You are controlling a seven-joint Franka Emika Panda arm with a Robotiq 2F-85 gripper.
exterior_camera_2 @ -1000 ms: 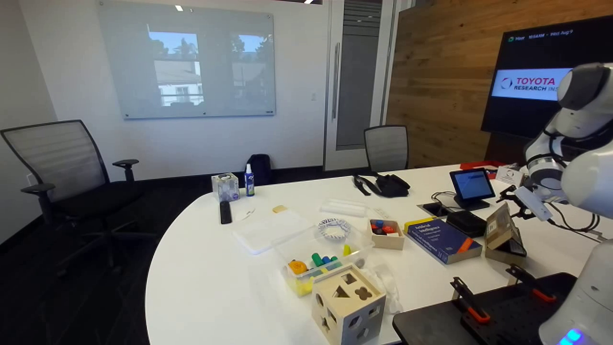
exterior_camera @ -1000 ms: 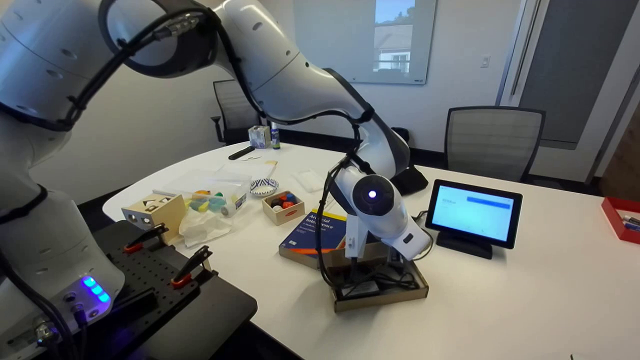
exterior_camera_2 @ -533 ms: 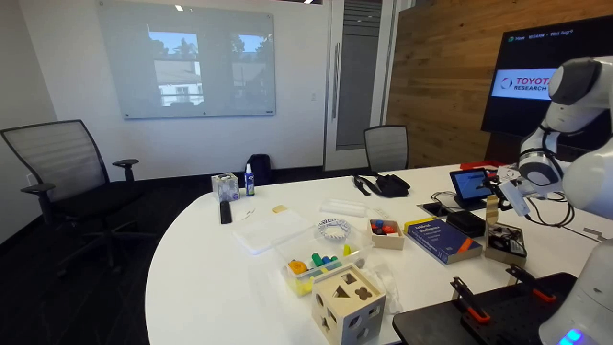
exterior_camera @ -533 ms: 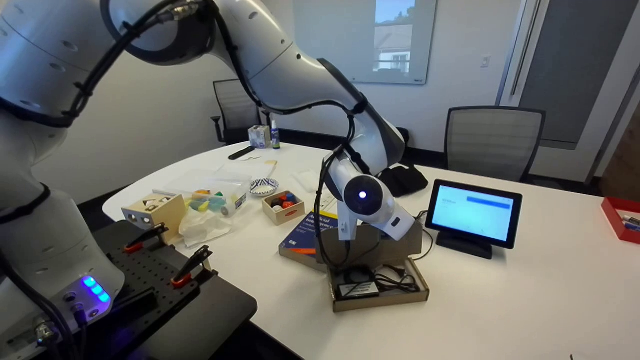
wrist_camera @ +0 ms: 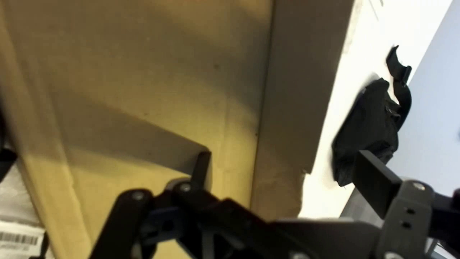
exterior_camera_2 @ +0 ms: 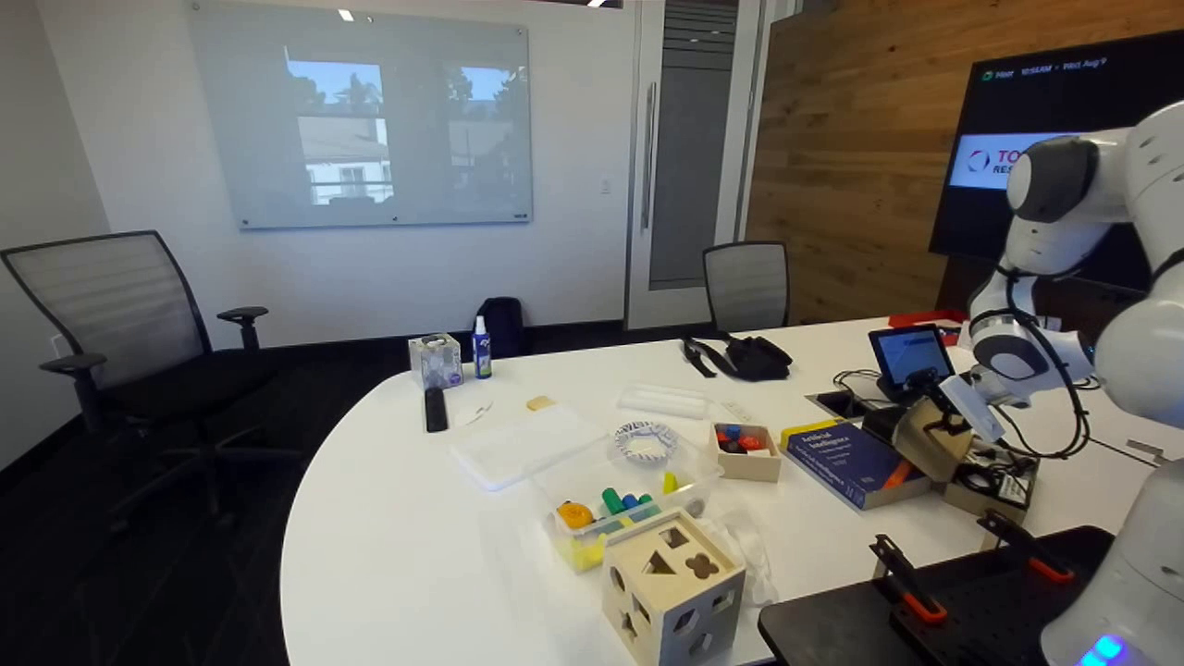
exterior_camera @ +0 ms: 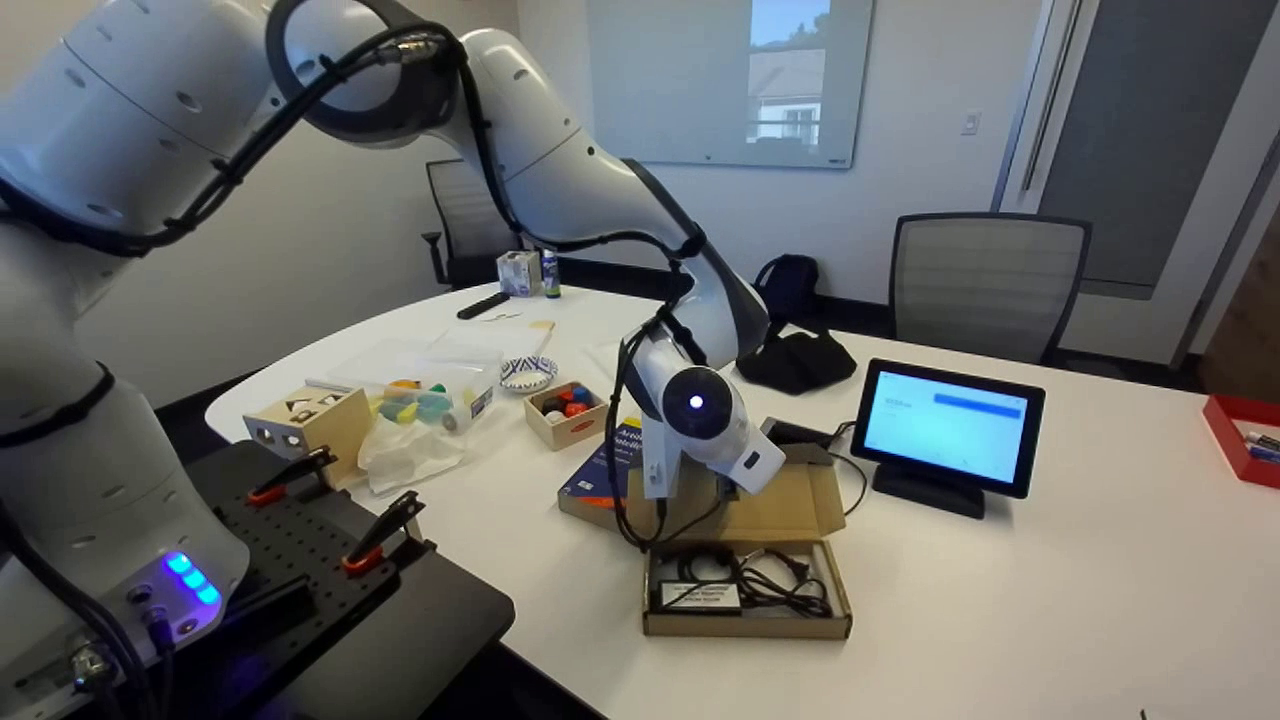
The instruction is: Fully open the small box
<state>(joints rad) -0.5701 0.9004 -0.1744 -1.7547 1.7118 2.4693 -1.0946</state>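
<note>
The small box is a flat tan cardboard box whose front wall faces the camera in an exterior view. Black cables and a white-labelled block lie inside it. Its lid stands up and leans back, away from the tray; the lid also shows in an exterior view. In the wrist view the lid's inner face fills the left. My gripper is open, one finger over the lid's inner face, the other beyond its edge flap. I cannot tell whether they touch. My gripper also shows in an exterior view.
A blue book lies right beside the leaning lid. A black case and a lit tablet stand behind the box. A black pouch lies farther back. A wooden box of balls is beyond the book.
The lid has swung from leaning over the box, through upright, to leaning back. My gripper has moved with it towards the book. The box has shifted slightly towards the robot base.
</note>
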